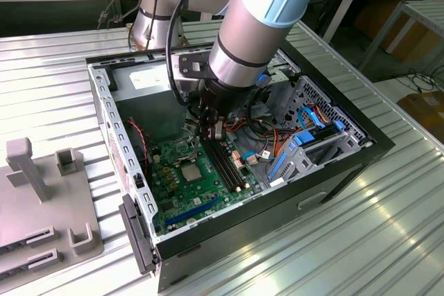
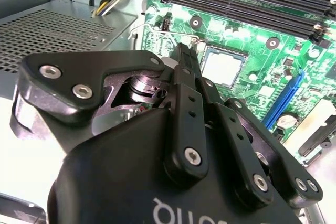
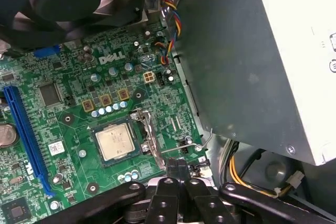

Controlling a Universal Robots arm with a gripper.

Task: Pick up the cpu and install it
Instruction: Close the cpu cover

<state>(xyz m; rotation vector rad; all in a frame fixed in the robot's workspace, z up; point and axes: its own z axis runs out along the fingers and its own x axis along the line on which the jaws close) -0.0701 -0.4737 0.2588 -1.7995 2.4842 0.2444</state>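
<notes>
The arm is reaching down into the open computer case (image 1: 350,145), which is sitting on the ribbed metal worktop (image 1: 388,240). The hand (image 3: 177,167) is hovering just above the green motherboard (image 3: 79,129) with its fingers (image 2: 185,59) pressed together and holding nothing. The cpu (image 3: 114,144) is lying flat in its socket on the motherboard, beside the fingertips and apart from them; the second wrist view is showing it (image 2: 222,66) just beyond the fingertips. The blue expansion slot (image 3: 23,135) is running alongside the socket.
</notes>
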